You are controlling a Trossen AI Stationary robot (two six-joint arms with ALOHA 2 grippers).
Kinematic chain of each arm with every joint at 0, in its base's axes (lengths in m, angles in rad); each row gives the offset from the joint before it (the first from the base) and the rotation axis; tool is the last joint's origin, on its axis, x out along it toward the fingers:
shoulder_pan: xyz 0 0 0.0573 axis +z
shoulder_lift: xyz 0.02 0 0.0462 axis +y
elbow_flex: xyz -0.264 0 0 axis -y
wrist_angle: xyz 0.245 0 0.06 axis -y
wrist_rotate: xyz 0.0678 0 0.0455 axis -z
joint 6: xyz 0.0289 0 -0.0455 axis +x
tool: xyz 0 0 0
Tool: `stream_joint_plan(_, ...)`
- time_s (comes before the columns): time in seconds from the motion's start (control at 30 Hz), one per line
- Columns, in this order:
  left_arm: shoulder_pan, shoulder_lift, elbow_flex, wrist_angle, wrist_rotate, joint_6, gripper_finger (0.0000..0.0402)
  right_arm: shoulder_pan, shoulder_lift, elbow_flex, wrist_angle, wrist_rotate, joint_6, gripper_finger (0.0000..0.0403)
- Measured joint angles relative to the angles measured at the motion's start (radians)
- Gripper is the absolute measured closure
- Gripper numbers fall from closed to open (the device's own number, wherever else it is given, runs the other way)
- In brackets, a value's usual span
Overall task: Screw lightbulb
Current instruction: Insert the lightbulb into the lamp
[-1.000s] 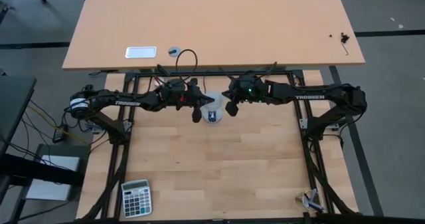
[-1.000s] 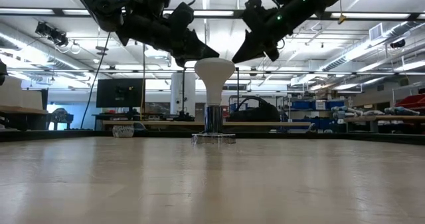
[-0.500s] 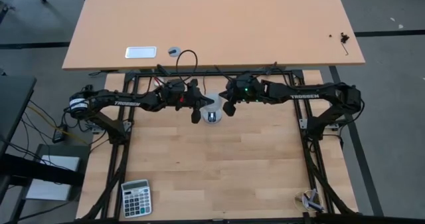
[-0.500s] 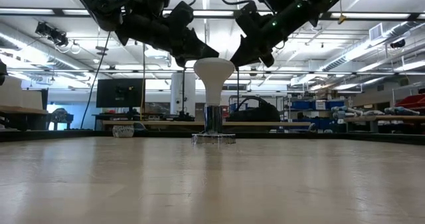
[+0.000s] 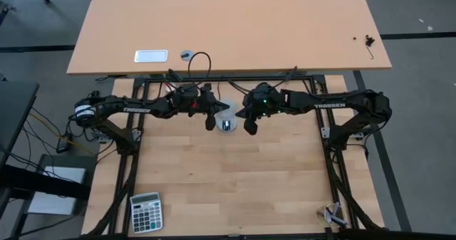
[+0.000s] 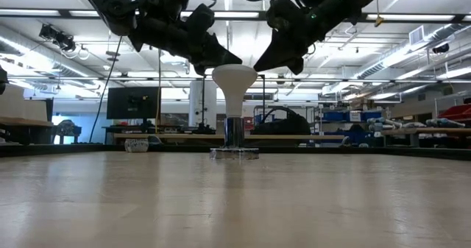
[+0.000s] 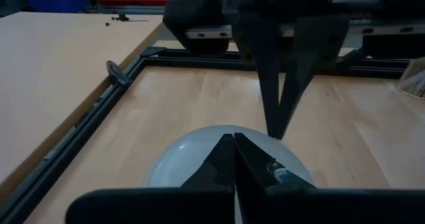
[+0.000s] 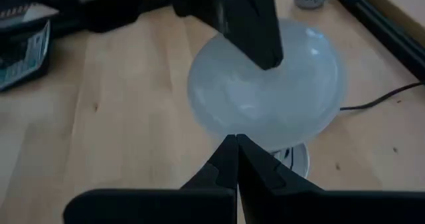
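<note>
High view: left gripper (image 5: 211,119) sits just left of the lightbulb (image 5: 226,124), fingers pressed together, holding nothing. Lightbulb stands upright, dome up, base in the silver socket disc (image 6: 234,153) near the table's (image 5: 235,190) far edge, centred between the arms. Right gripper (image 5: 249,122) sits just right of the dome, fingers likewise closed and empty. Calculator (image 5: 146,211) at the near-left corner.

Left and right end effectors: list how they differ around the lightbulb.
The left end effector slants down toward the lightbulb from the high view's left; the right end effector slants in from its right. The left tip appears to lie over the dome; the right tip sits by its rim. Both are shut, and neither grips the lightbulb.
</note>
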State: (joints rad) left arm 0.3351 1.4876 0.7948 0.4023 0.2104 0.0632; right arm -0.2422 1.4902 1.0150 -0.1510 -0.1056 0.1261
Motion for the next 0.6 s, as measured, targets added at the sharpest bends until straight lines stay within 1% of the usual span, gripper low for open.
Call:
stream_joint_plan(0.03, 0.0, 0.0, 0.0, 0.0, 0.0, 0.0, 0.0402, 0.0, -0.003, -0.001, 0.001, 0.005, -0.005, 0.0391)
stream_joint_plan(0.17, 0.002, 0.0, 0.0, -0.001, -0.007, 0.0, 0.0402, -0.008, -0.009, -0.003, 0.038, 0.085, -0.023, 0.0391)
stream_joint_plan(0.33, -0.002, 0.001, 0.0, 0.004, 0.018, 0.01, 0.0402, -0.029, -0.007, -0.001, 0.08, 0.172, -0.029, 0.0391)
stream_joint_plan(0.47, -0.001, 0.0, 0.0, 0.003, 0.032, 0.006, 0.0402, -0.033, -0.003, 0.0, 0.129, 0.185, -0.052, 0.0391)
stream_joint_plan(0.6, -0.001, 0.0, 0.0, 0.002, 0.034, 0.003, 0.0402, -0.036, -0.001, 0.0, 0.12, 0.185, -0.075, 0.0391)
